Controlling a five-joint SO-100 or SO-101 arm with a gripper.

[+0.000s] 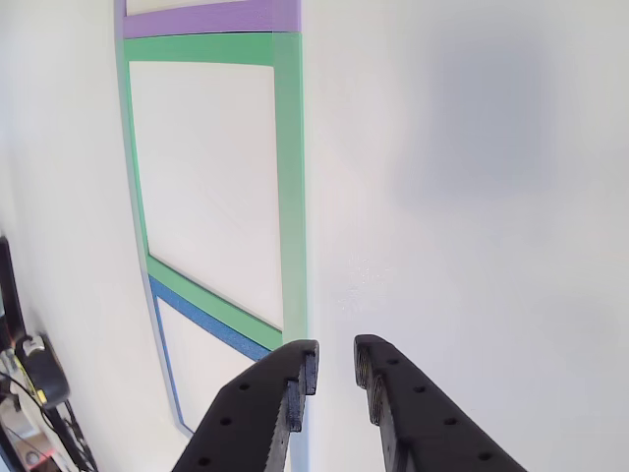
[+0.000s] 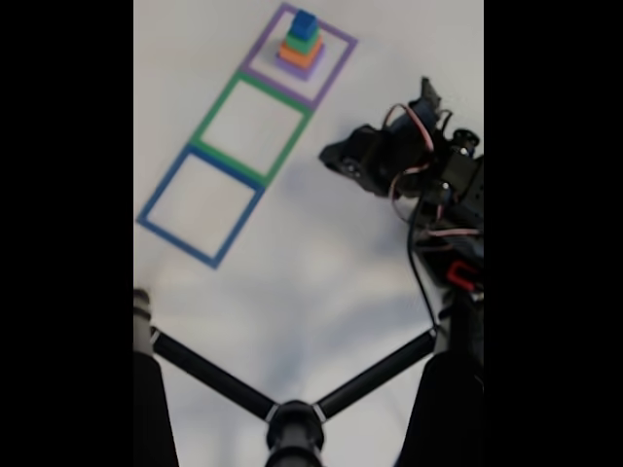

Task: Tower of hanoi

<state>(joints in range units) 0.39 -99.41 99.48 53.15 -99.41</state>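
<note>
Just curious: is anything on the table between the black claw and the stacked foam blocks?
No, only bare white table between gripper and stacked blocks, fixed view.

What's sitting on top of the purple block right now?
In the fixed view, the orange block lies on the purple block, then the green block and the blue block on top. The purple block's top face is mostly covered.

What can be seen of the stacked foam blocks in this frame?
In the fixed view, the stack of four square matte foam blocks stands upright inside the purple tape square outline at the far end of the white table. The purple block is the base, then the orange block, the green block, and the small blue block on top. The stack looks blurred. Nothing touches it; the arm sits apart, to its right.
</note>
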